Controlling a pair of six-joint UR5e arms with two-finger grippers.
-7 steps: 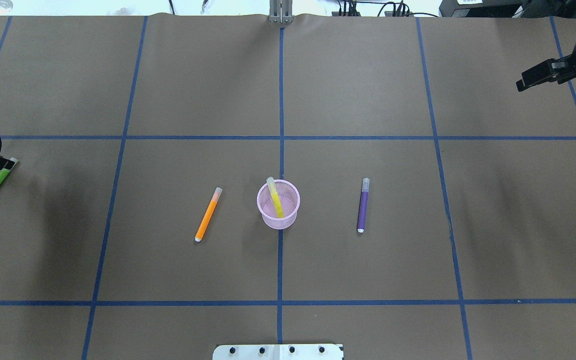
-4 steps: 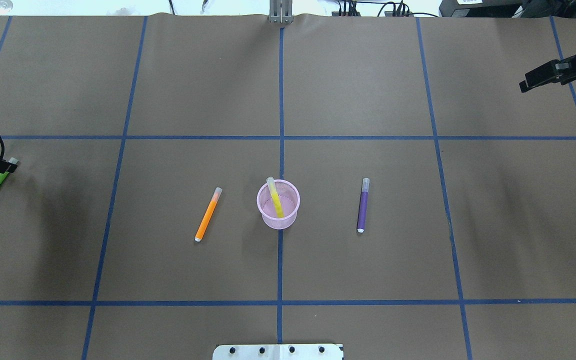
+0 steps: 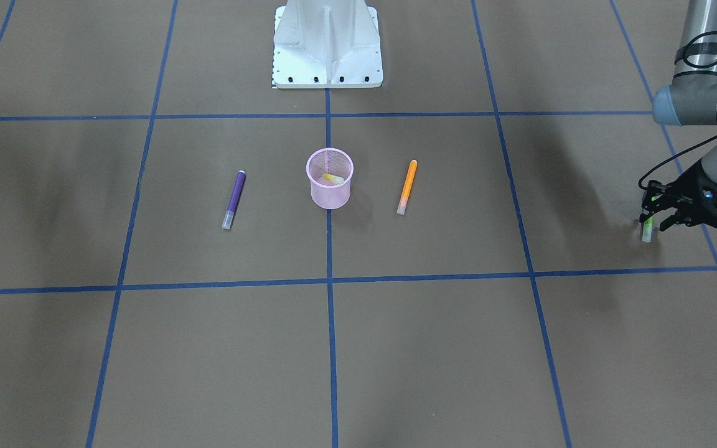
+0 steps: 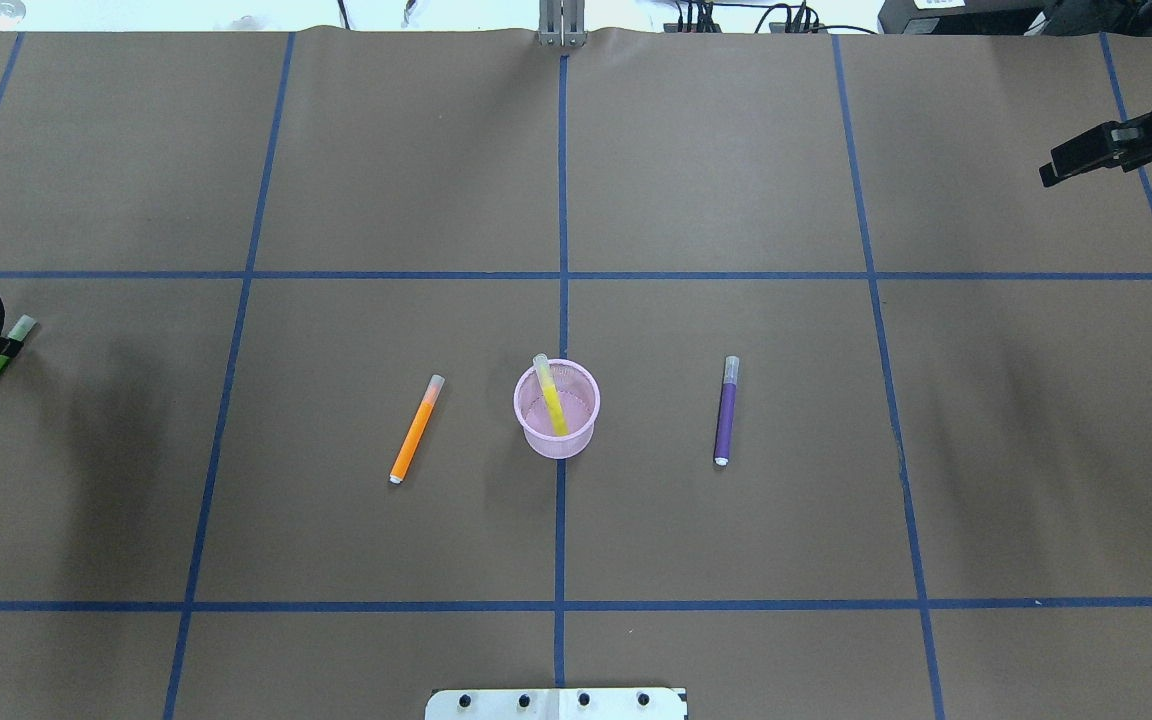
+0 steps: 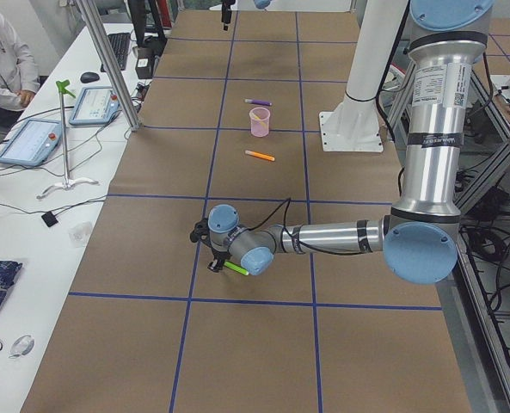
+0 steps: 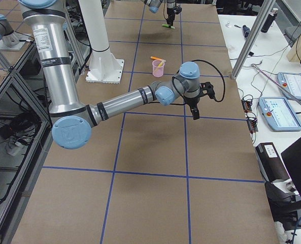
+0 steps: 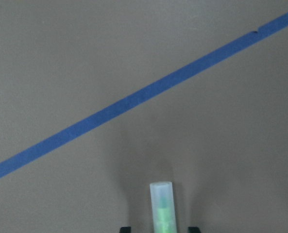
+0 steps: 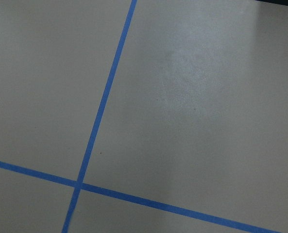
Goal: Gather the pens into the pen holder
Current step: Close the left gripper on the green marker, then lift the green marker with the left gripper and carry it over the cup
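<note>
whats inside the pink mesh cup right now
One yellow pen leans inside the pen holder, its pale cap end above the rim. No other pen shows there; the floor is partly hidden.

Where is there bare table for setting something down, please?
Bare strips lie between the pen holder and the orange pen, and between it and the purple pen; the far middle squares are bare too. Crowding: only that middle row.

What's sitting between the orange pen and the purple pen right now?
The pink pen holder, with the yellow pen leaning inside it, sits between the orange pen and the purple pen; the overhead view shows it.
</note>
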